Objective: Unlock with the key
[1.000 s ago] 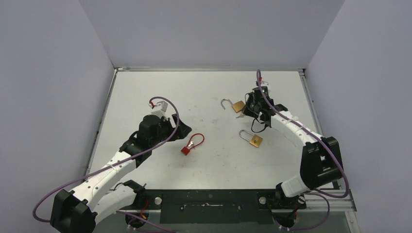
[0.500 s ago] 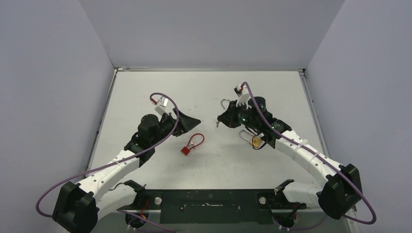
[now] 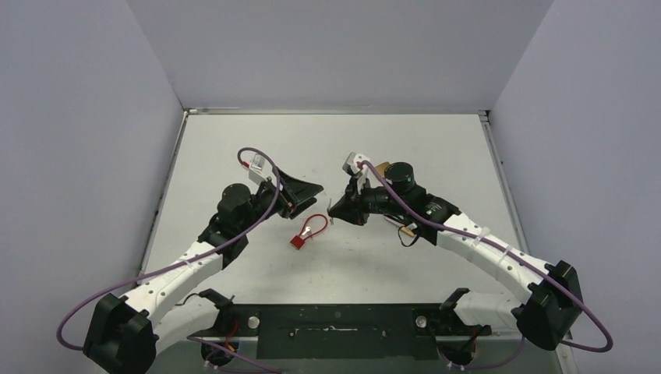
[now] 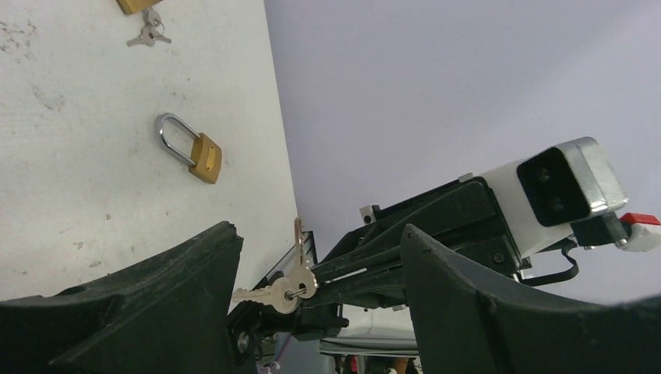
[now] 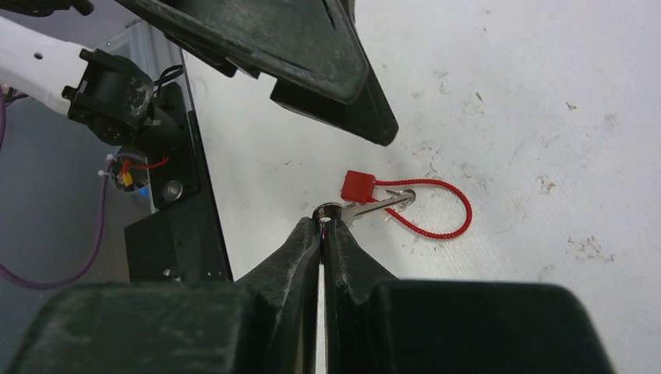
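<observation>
One red cable lock [image 3: 299,240] lies between the arms. Near it, the right gripper [image 5: 321,226] is clamped on the keys [image 5: 366,209] and the left gripper [image 4: 317,228] is spread wide — a brass padlock [image 4: 204,157] lies well apart.

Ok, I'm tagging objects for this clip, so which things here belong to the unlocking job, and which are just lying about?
Likely in the job: silver keys on a ring, pinched in the right gripper; small red cable-loop padlock just beyond them.
Lying about: brass padlock with closed silver shackle; second brass padlock with spare silver keys beside it.
</observation>
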Tool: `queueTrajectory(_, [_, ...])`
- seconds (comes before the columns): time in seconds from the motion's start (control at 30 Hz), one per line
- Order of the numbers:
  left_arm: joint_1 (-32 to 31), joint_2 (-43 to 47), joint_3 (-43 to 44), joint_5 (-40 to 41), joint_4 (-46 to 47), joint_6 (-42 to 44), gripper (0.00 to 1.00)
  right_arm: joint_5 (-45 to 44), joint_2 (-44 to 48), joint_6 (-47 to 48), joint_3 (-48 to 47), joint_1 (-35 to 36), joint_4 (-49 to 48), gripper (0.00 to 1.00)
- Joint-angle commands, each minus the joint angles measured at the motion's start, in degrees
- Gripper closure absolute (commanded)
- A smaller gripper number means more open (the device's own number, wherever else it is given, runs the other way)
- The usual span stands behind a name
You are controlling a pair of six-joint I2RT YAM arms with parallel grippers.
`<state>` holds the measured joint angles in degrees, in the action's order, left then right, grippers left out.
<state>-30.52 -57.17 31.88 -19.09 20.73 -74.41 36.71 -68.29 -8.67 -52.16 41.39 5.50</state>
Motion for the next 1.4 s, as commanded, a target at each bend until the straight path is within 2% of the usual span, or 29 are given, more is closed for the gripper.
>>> queueTrajectory(0.0, [0.38,-0.67,2.49,-3.77,0.33,-0.98,0.28,5.40,-1.23,7.68,-4.97,1.16,0.85,1.00])
queueTrajectory(0.17, [0.38,-4.29,0.72,-8.03,3.66,-2.02,0.29,8.31,-2.80,9.28,-6.29,1.83,1.93,1.00])
queueTrajectory(0.37, [0.38,-5.39,0.16,-9.11,6.45,-3.56,0.36,8.54,-4.11,10.81,-7.10,2.49,2.67,1.00])
queueTrajectory(0.43, [0.38,-5.48,-0.05,-9.14,6.22,-3.39,0.42,8.17,-4.48,11.08,-7.48,2.57,2.97,1.00])
queueTrajectory(0.57, [0.31,-5.52,0.54,-9.28,1.92,-0.64,0.55,8.06,-5.38,11.77,-8.47,2.69,4.06,1.00])
queueTrajectory(0.7, [0.29,-5.15,1.94,-7.41,-4.43,4.44,0.56,8.37,-5.95,12.04,-8.85,2.87,4.43,1.00])
queueTrajectory(0.8, [0.29,-5.57,2.76,-7.41,-5.52,5.89,0.60,8.55,-6.30,12.14,-9.05,3.00,4.59,1.00])
queueTrajectory(0.97, [0.29,-6.63,3.45,-8.66,-5.42,6.63,0.78,8.38,-6.73,12.22,-9.32,3.09,4.80,1.00])
queueTrajectory(1.1, [0.37,-6.51,3.66,-9.17,-3.73,6.63,0.99,8.25,-6.84,12.55,-9.40,3.09,5.37,1.00])
queueTrajectory(1.23, [0.38,-5.33,3.44,-8.78,0.67,7.80,1.00,7.99,-6.75,11.70,-9.17,3.10,5.76,1.00])
queueTrajectory(1.33, [0.38,-3.29,3.07,-7.47,4.17,10.18,1.00,7.23,-6.24,7.96,-8.77,2.60,4.47,0.82])
queueTrajectory(1.37, [0.38,-2.42,2.92,-6.85,4.79,11.40,1.00,6.97,-5.60,6.06,-8.12,2.38,3.10,0.72])
